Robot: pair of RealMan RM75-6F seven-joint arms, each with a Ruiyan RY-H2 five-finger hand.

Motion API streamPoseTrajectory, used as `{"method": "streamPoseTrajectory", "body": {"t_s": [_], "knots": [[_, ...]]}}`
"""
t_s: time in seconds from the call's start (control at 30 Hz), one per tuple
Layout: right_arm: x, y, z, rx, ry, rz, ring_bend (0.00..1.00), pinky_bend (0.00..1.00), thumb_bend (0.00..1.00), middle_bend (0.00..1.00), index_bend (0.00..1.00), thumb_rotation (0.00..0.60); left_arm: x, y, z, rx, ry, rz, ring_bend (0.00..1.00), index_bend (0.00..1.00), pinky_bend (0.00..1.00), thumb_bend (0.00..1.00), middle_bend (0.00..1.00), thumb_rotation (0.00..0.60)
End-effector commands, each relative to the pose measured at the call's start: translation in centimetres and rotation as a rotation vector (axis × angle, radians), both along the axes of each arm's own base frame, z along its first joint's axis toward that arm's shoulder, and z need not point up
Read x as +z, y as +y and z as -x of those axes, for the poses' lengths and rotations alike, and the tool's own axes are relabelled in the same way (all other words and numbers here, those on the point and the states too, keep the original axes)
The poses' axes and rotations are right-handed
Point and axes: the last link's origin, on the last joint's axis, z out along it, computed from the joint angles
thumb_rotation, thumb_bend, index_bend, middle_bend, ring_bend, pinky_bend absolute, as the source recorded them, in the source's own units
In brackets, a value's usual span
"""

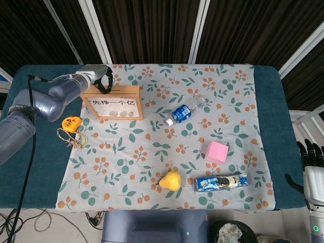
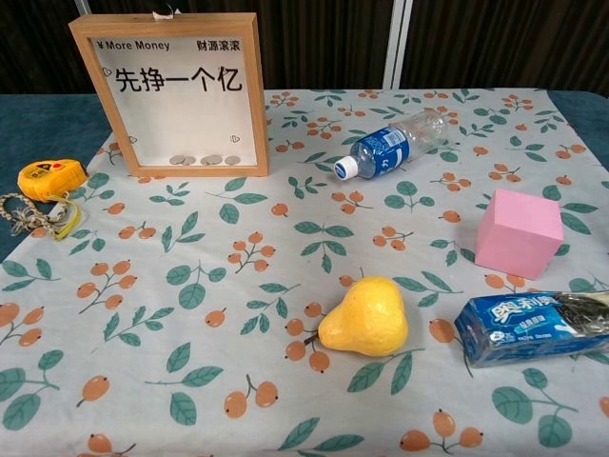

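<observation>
A wooden coin-box frame (image 1: 112, 103) (image 2: 176, 92) with a white face and several coins at its bottom stands upright at the table's back left. My left hand (image 1: 104, 81) hovers at the frame's top edge with its dark fingers curled down toward it. I cannot tell whether it holds anything. In the chest view a small pale thing (image 2: 169, 11) shows on the frame's top edge and the hand is out of sight. My right hand (image 1: 310, 154) hangs beyond the table's right edge, fingers extended, holding nothing.
A yellow tape measure (image 1: 71, 123) and a cord (image 1: 71, 137) lie left of the frame. On the floral cloth (image 1: 152, 152) lie a water bottle (image 1: 185, 111), a pink cube (image 1: 216, 151), a yellow pear (image 1: 171, 180) and a blue biscuit pack (image 1: 221, 182).
</observation>
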Motion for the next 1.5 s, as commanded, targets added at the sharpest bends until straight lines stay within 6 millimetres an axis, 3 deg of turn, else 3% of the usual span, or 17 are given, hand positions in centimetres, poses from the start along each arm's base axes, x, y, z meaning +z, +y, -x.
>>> {"method": "streamPoseTrajectory", "body": {"t_s": [0.03,0.47,0.67,0.83,0.97,1.1,1.23,1.5], "knots": [[0.0,0.0,0.0,-0.004,0.002,-0.005,0.0,0.0,0.3,0.0,0.08,0.6,0.1,0.0,0.0,-0.004,0.003,-0.001,0.0,0.47,0.0,0.43,0.07,0.6],[-0.1,0.0,0.1,-0.018,0.014,-0.01,0.0,0.0,0.3,0.0,0.08,0.6,0.4,-0.2,-0.2,-0.026,0.029,-0.004,0.0,0.34,0.0,0.35,0.02,0.6],[0.0,0.0,0.0,-0.02,0.015,-0.005,0.0,0.0,0.3,0.0,0.08,0.6,0.5,-0.2,-0.3,-0.033,0.031,-0.009,0.0,0.32,0.0,0.33,0.02,0.6],[-0.1,-0.1,0.0,-0.018,0.013,-0.007,0.0,0.0,0.3,0.0,0.08,0.6,1.7,-0.4,-0.5,-0.059,0.025,-0.032,0.0,0.32,0.0,0.33,0.02,0.6],[-0.1,-0.1,0.0,-0.016,0.008,-0.006,0.0,0.0,0.3,0.0,0.08,0.6,3.8,-1.1,-0.5,-0.149,-0.036,-0.108,0.0,0.32,0.0,0.33,0.02,0.6],[-0.1,-0.1,0.0,-0.016,0.004,-0.007,0.0,0.0,0.3,0.0,0.08,0.6,5.3,-4.2,1.0,-0.269,-0.151,-0.199,0.0,0.32,0.0,0.34,0.03,0.6],[-0.2,-0.1,0.0,-0.016,-0.001,-0.006,0.0,0.0,0.3,0.0,0.08,0.6,6.3,-8.7,4.2,-0.305,-0.22,-0.27,0.0,0.33,0.0,0.34,0.04,0.6],[-0.2,-0.1,-0.1,-0.003,-0.007,-0.008,0.0,0.0,0.3,0.0,0.08,0.6,7.3,-16.5,10.3,-0.348,-0.146,-0.373,0.0,0.32,0.0,0.34,0.03,0.6]]}}
